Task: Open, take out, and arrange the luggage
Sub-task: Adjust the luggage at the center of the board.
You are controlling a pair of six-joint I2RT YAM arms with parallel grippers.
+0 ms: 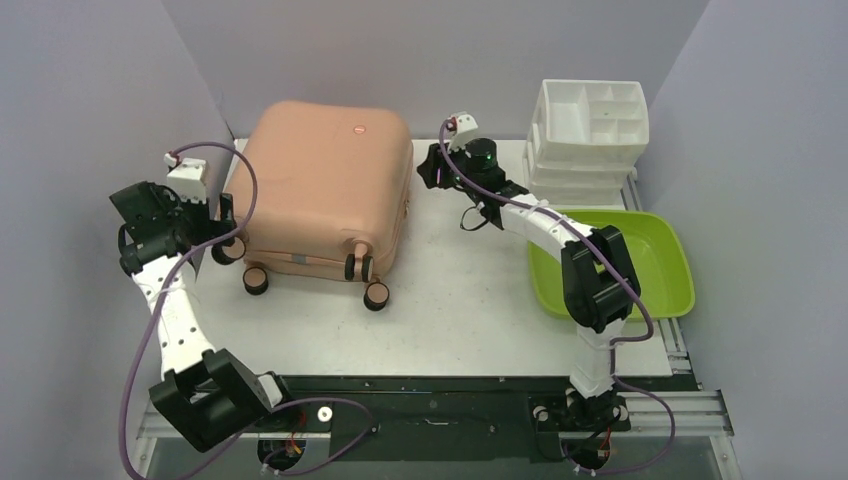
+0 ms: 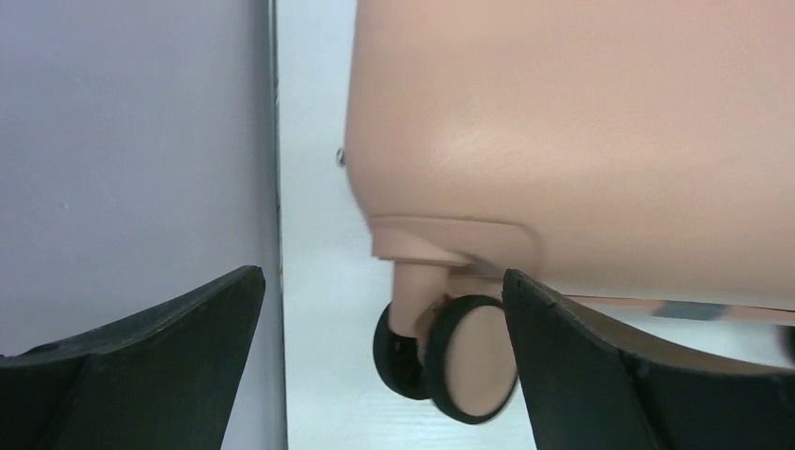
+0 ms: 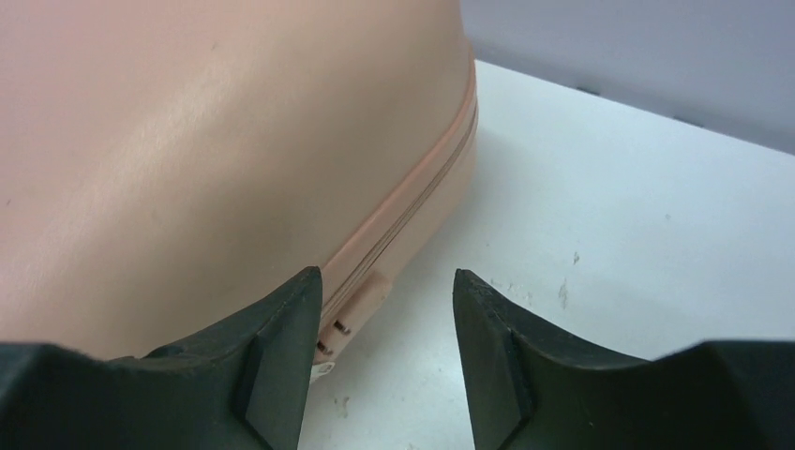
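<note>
The left arm is folded back on itself at the left edge of the table (image 1: 470, 300), its forearm raised and its wrist turned inward toward the near left corner of the luggage (image 1: 325, 180); the left gripper (image 1: 222, 222) is spread wide, nothing is held in it, and in the left wrist view its dark fingers (image 2: 169, 347) are seen well apart on either side of a caster wheel (image 2: 473, 361), which hangs below the pink shell (image 2: 581, 141) and is not seen to be touched. The right arm is stretched diagonally from its base across the table, over the edge of a lime-green tray (image 1: 545, 290), with its wrist brought to the right side of the luggage; the right gripper (image 1: 432, 172) is partly open, with a clear gap between the fingertips and nothing gripped; in the right wrist view one finger (image 3: 281, 347) is placed just beside the zip seam (image 3: 412, 202) and a small pink tab (image 3: 364, 302), though contact with them cannot be told. The luggage is laid flat and closed on the far left part of the table, its wheels turned toward the near edge; a white organizer (image 1: 590, 125) is stacked at the far right, behind the tray.
</note>
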